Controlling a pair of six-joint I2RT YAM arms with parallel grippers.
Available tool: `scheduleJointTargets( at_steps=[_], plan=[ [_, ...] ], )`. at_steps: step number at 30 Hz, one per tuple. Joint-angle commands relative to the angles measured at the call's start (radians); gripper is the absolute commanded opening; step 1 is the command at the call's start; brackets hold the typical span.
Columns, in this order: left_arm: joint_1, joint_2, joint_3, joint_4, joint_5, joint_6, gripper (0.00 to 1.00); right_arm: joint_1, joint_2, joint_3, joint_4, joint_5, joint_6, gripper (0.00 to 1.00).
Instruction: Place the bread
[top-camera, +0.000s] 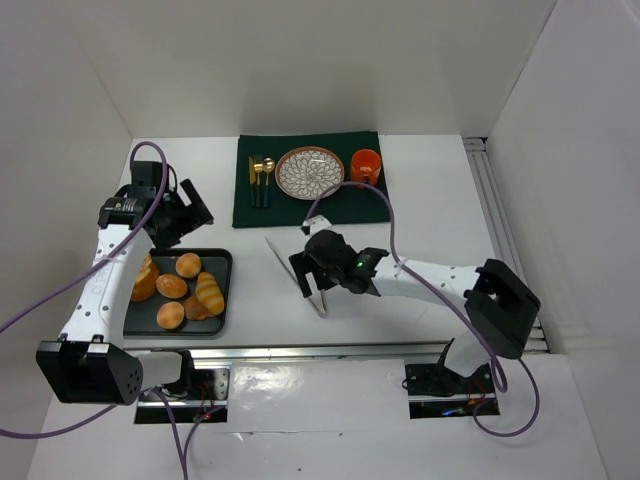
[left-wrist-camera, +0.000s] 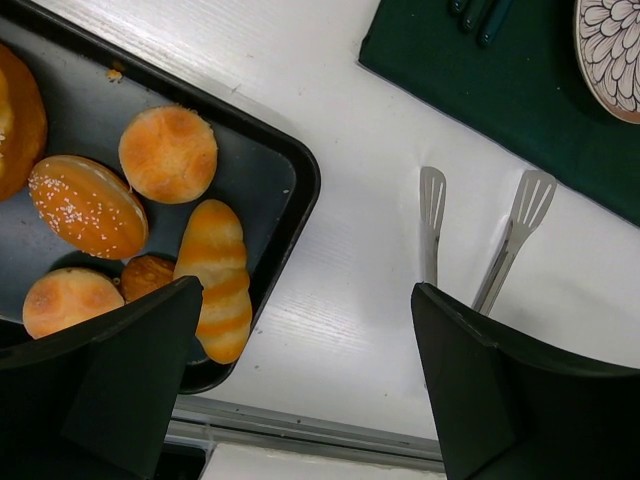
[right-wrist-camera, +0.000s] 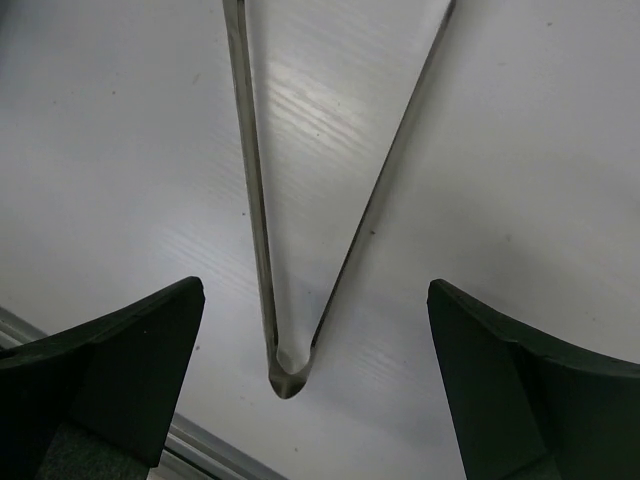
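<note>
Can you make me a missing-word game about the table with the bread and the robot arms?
1. The bread lies on a dark ____.
2. On the green mat, the cup beside the plate is ____.
3. The right gripper is open above the metal ____.
Missing words: tray, orange, tongs.

1. Bright, even overhead light floods the white table (top-camera: 440, 200); glare burns along its glossy near edge.
2. The tongs (right-wrist-camera: 250, 200) cast only faint, soft shadows (their steel streaked with reflections).
3. Both wrist views go soft and dark in the near foreground corners.
</note>
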Motion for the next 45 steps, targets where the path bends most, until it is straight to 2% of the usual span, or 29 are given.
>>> scheduleJointTargets(
  at_steps=[1,11,18,22,23,25,26,28,31,34,38,41,45],
  plan=[
    [0.008,-0.029,-0.003,0.015,0.016,0.016,0.99,0.029,0.065,-0.004,0.068,-0.045,-0.073,1.00],
    [0.008,-0.029,0.006,0.015,0.027,0.016,0.99,0.055,0.260,0.088,0.082,0.021,-0.131,1.00],
    [0.008,-0.029,0.015,0.015,0.027,0.016,0.99,0.055,0.358,0.129,0.189,0.113,-0.131,1.00],
    [0.008,-0.040,0.024,0.006,0.036,0.016,0.99,0.046,0.369,0.140,0.226,0.124,-0.131,0.76],
    [0.008,-0.040,0.024,0.006,0.036,0.016,0.99,0.046,0.345,0.140,0.226,0.124,-0.131,0.63],
    [0.008,-0.050,0.033,-0.003,0.024,0.016,0.99,0.046,0.317,0.140,0.212,0.115,-0.131,0.50],
    [0.008,-0.050,0.033,-0.003,0.024,0.036,0.99,0.046,0.302,0.140,0.190,0.115,-0.131,0.35],
    [0.017,-0.050,0.064,-0.020,-0.010,0.045,0.99,0.055,0.250,0.151,0.162,0.115,-0.131,0.27],
    [0.029,-0.050,0.127,-0.057,-0.065,0.056,0.99,0.068,0.170,0.160,0.102,0.115,-0.140,0.27],
    [0.052,-0.069,0.161,-0.069,-0.076,0.047,0.99,0.077,0.112,0.192,0.064,0.049,-0.151,0.27],
    [0.080,-0.089,0.161,-0.069,-0.076,0.020,0.99,0.098,0.130,0.321,-0.082,-0.112,-0.175,0.27],
    [0.121,-0.089,0.188,-0.078,-0.099,0.033,0.99,0.144,0.180,0.486,-0.198,-0.168,-0.185,0.30],
    [0.144,-0.089,0.211,-0.107,-0.165,0.022,0.99,0.180,0.232,0.563,-0.234,-0.246,-0.157,0.33]
  ],
)
